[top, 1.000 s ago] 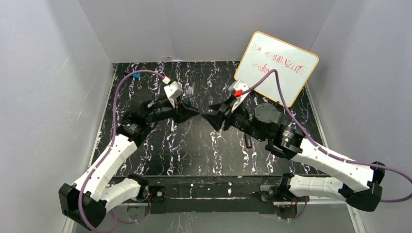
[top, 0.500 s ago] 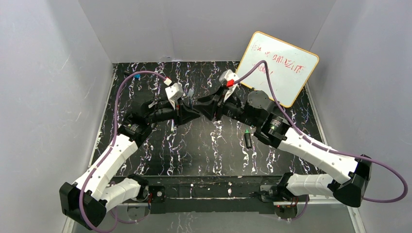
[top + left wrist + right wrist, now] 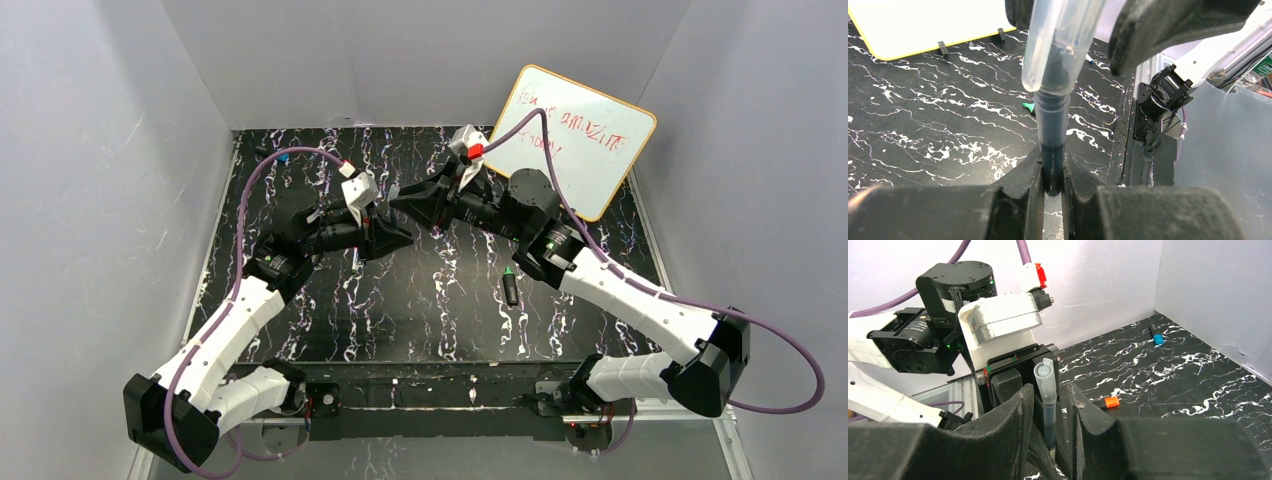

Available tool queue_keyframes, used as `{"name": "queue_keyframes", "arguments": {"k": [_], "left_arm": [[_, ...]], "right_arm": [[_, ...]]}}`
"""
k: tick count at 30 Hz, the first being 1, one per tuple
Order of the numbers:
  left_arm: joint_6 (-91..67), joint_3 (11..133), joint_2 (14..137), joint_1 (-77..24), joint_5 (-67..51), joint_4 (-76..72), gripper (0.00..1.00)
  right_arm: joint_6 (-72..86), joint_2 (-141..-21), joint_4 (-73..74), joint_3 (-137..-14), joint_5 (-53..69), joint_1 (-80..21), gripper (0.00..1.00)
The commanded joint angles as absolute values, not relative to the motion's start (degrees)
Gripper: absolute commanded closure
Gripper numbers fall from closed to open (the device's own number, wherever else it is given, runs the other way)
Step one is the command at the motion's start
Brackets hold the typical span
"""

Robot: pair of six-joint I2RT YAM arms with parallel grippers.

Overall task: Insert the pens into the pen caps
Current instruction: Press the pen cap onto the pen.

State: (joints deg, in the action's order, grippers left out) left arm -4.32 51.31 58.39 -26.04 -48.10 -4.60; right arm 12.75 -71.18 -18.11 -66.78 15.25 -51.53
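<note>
Starting big: black marbled counter (image 3: 300,330), whiteboard (image 3: 580,130) propped at the back right. Left hand (image 3: 1052,175) is clamped tight on the bottom of a slim dark pen (image 3: 1052,130), held up off the counter with a clear cap (image 3: 1058,45) over its top end. Right hand (image 3: 1048,390) has its fingers parted either side of that cap, gap showing. Green-tipped marker (image 3: 511,288) lies near the right arm. Orange-capped (image 3: 1110,402) and blue-capped markers (image 3: 1158,337) lie loose.
</note>
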Motion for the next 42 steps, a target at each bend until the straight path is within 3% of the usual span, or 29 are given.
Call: {"name": "queue_keyframes", "arguments": {"k": [1,22,28,32,42], "left_arm": [[-4.57,50.98,58.01,-25.92,-49.68,-5.98,1.0],[-4.75,50.93,58.1,-25.93,-49.82,-5.98,1.0],[-4.75,51.05,58.18,-25.93,-49.78,-5.99,1.0],[-4.75,51.06,58.32,-25.93,-49.91,-5.98,1.0],[-5.05,51.85,59.39,-25.93,-50.65,-5.18,1.0]], "right_arm": [[14.44,-71.82,-23.06,-71.02,18.46,-50.93,0.62],[15.58,-74.23,-23.29,-73.56,20.91,-50.36,0.71],[15.67,-74.74,-23.12,-73.98,21.15,-50.27,0.8],[15.86,-75.11,-23.02,-74.33,21.19,-50.14,0.98],[15.79,-76.45,-20.74,-76.95,22.31,-50.08,0.99]]}}
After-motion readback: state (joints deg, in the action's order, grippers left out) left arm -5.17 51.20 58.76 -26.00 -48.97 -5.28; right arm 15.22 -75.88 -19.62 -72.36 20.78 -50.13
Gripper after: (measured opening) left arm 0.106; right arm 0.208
